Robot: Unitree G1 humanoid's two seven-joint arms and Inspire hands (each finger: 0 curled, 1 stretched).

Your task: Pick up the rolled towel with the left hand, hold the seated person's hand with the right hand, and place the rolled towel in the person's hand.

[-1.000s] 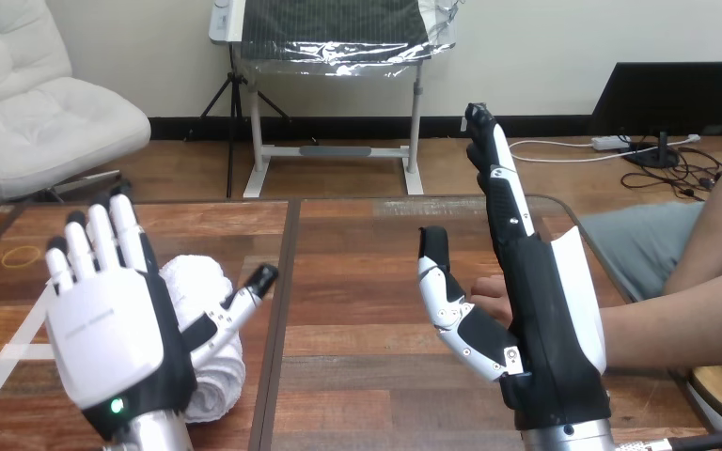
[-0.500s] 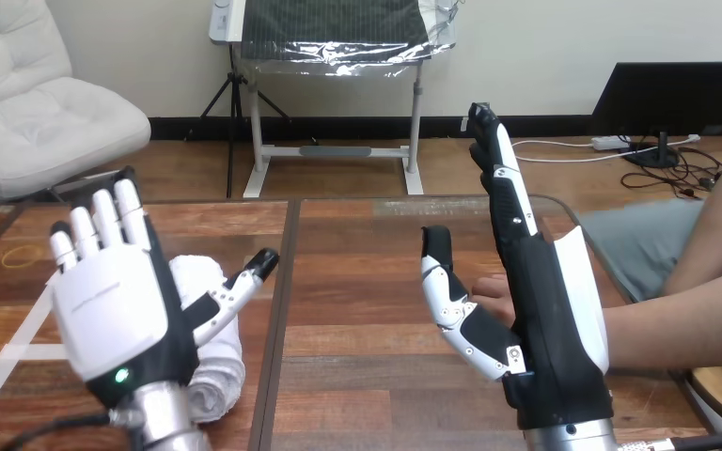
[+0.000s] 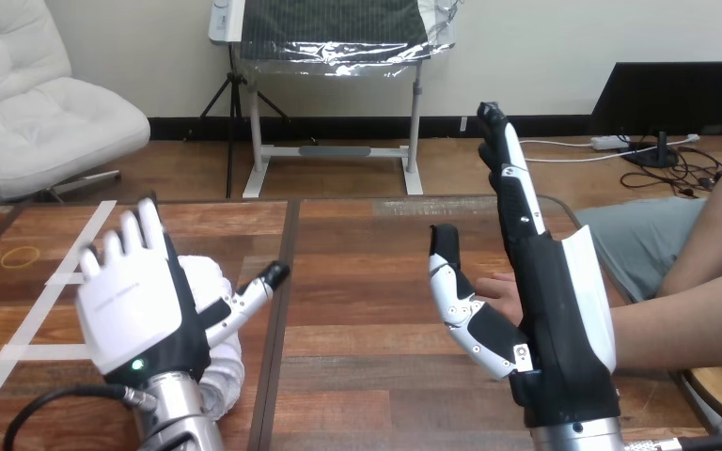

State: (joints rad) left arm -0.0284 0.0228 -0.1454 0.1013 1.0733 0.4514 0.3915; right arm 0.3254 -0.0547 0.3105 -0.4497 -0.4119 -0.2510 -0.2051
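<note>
A white rolled towel lies on the wooden table at the lower left, mostly hidden behind my left hand. That hand hovers over it with its white back toward the camera, fingers straight and thumb pointing right past the roll, holding nothing. My right hand stands upright at the centre right, fingers straight up and thumb spread to the left. The person's hand rests on the table just behind my right palm, its forearm reaching in from the right edge. Whether the two touch I cannot tell.
A yellow rubber band lies at the table's far left. Strips of white tape run across the left boards. A dark seam divides the tabletop.
My left hand has moved forward and to the right over the towel, covering more of it. My right hand has shifted slightly to the right. The person's hand has stayed in place.
</note>
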